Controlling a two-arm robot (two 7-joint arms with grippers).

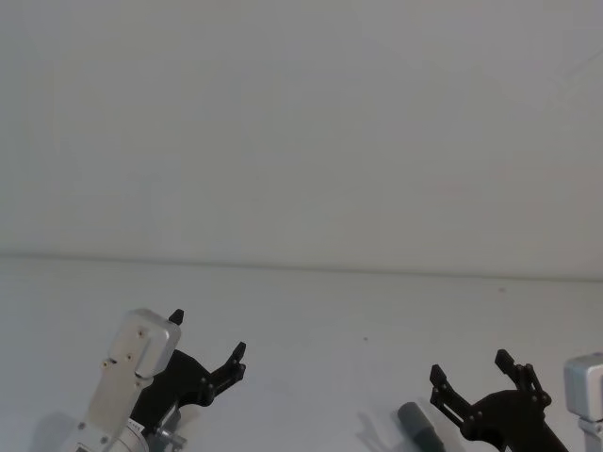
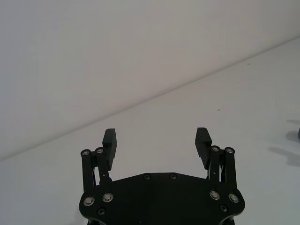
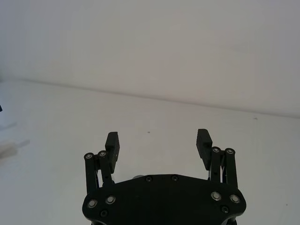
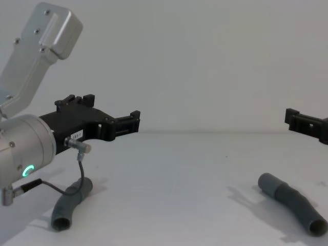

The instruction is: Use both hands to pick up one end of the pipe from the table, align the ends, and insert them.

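Pipe's left piece (image 4: 72, 204) and right piece (image 4: 292, 202) lie well apart on the worktop (image 4: 179, 205), untouched. The left end effector (image 2: 156, 138) and right end effector (image 3: 158, 140) hover spread and empty; grasping, aligning and inserting are not yet done.

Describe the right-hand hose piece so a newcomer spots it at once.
On the white table, look right, below the right gripper. The dark curved hose piece lies there; its twin lies far left, under the left arm.

Left pipe piece (image 4: 66, 210), right pipe piece (image 4: 292, 200): two. Left gripper (image 2: 157, 138), right gripper (image 3: 158, 138): two. Table (image 4: 179, 179): one.
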